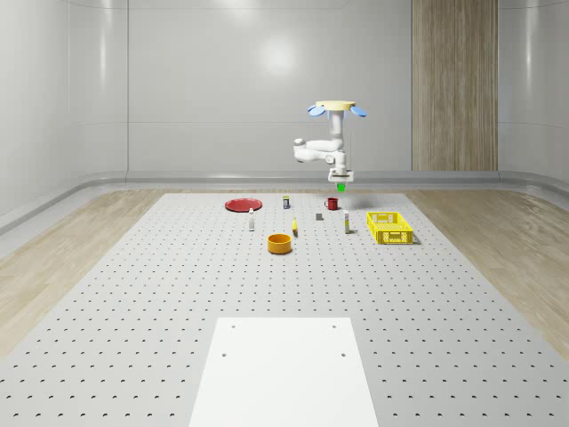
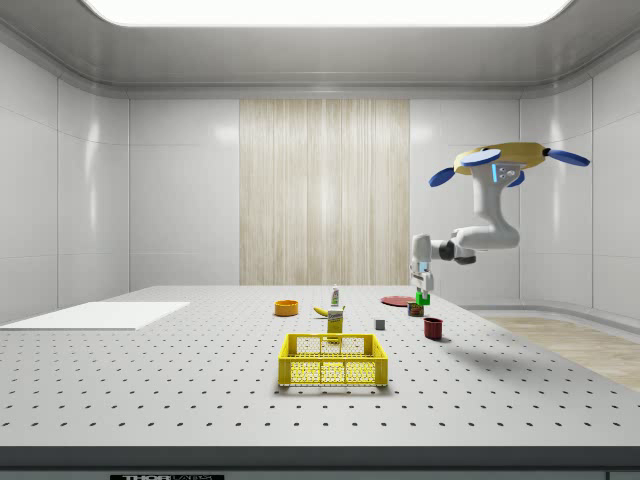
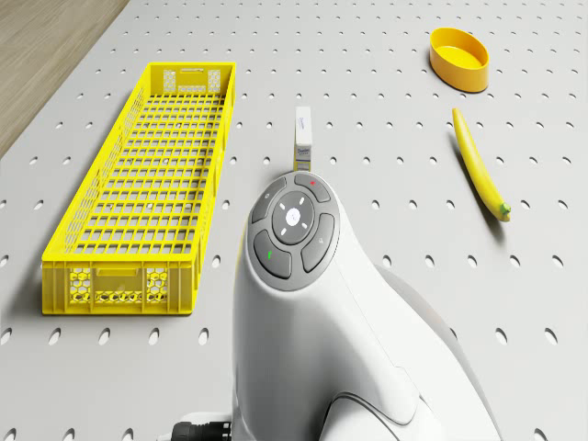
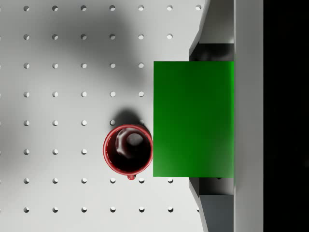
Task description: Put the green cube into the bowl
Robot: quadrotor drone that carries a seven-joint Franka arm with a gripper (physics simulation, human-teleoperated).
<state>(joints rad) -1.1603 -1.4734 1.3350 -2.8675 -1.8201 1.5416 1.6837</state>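
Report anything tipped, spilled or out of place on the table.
Nothing stands out. The drone hovers above the red mug, its gripper holding the green cube in the air. The orange bowl sits upright, and the yellow crate sits flat.

Simulated robotics lab/test cell. Evidence: big perforated counter (image 1: 133, 294) with a regular hole grid like an optical breadboard, blank glossy wall panels (image 1: 213, 80), one wood-slat panel (image 2: 325, 190), overhead light panel (image 2: 330, 10). Test props scattered on the grid: yellow crate (image 2: 333, 360), orange bowl (image 1: 280, 243), banana (image 3: 478, 165).
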